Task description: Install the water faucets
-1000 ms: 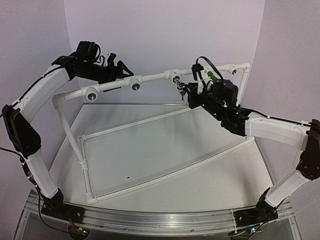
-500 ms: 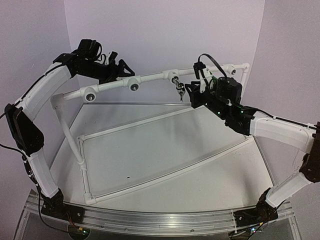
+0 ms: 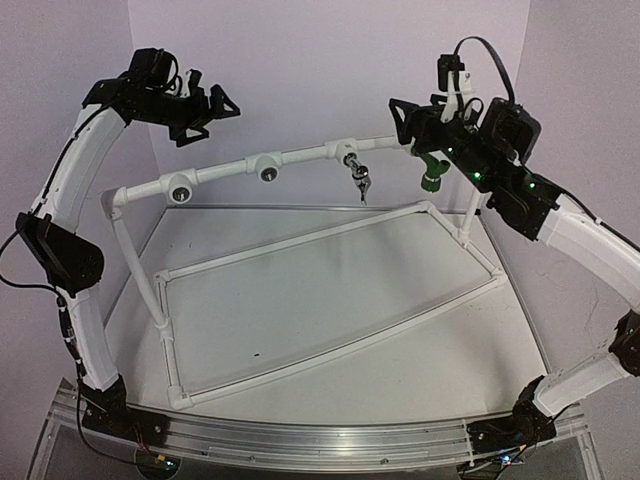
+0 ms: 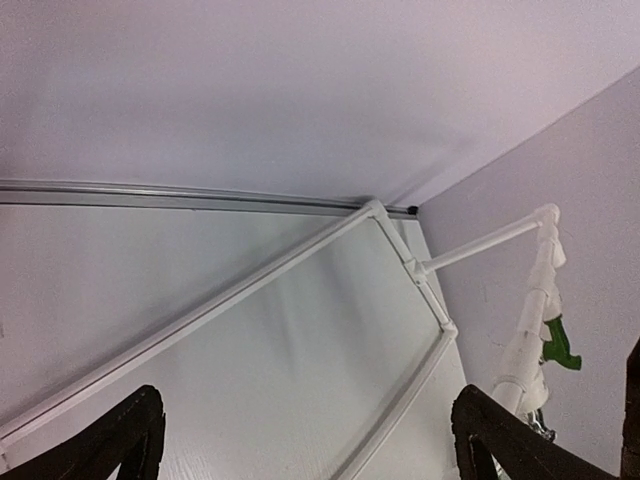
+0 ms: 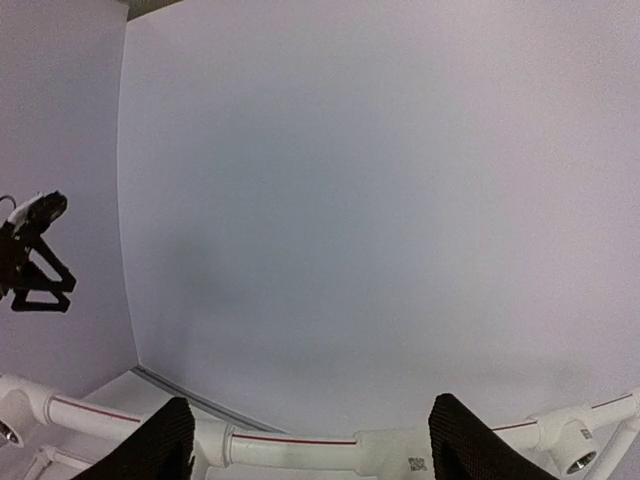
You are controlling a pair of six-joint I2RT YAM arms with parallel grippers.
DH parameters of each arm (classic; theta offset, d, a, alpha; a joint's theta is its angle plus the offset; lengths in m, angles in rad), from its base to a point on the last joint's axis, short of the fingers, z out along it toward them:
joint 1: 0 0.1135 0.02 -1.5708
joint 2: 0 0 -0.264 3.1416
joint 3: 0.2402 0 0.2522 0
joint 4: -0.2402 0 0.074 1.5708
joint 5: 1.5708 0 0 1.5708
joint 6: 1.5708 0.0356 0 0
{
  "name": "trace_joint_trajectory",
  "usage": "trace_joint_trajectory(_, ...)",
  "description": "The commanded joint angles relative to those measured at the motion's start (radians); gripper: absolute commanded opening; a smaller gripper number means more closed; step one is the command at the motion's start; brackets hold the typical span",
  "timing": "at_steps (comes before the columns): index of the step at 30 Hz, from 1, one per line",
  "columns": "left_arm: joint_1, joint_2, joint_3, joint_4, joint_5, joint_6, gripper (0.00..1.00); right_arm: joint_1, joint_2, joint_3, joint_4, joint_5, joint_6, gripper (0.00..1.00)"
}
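– Claws first: how do they stand?
– Left claw (image 3: pixel 205 115) is raised high on the left, jaws spread wide, nothing between them. Right claw (image 3: pixel 398 122) hovers just above the right stretch of the rail, jaws also wide and empty.
– And below them, front to back?
– Bare desk (image 3: pixel 300 300), with the flat loop of the frame (image 3: pixel 300 238) lying on it. Behind that is the raised rail (image 3: pixel 305 154). On its left part sit two fittings (image 3: pixel 180 190) with dark open holes. Near its middle the chrome faucet (image 3: pixel 358 178) hangs from the rail. Just right of it hangs the green faucet (image 3: pixel 432 172), below the right claw but apart from it.
– So which step is this?
– I'd judge the green faucet is seated and free of any grip; neither claw touches a faucet. Both look installed.
– Next move?
– No loose faucet shows anywhere, so probably a clean retreat: lift the right claw straight off without brushing the green faucet. Whether either faucet is screwed fully home I cannot tell.
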Motion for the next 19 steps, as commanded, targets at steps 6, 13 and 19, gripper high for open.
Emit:
trace_joint_trajectory(6, 0.042, -0.112, -0.062, -0.131, -0.394, -0.015, 1.00, -0.236, -0.053, 0.027, -0.097, -0.038, 0.179, 0.98)
trace_joint_trajectory(13, 0.043, -0.216, -0.184, -0.100, -0.562, -0.039, 1.00, -0.384, -0.080, 0.013, -0.113, -0.176, 0.259, 0.98)
trace_joint_trajectory(19, 0.043, -0.247, -0.192, -0.070, -0.619, -0.028, 1.00, -0.434, -0.102, -0.005, -0.113, -0.241, 0.267, 0.98)
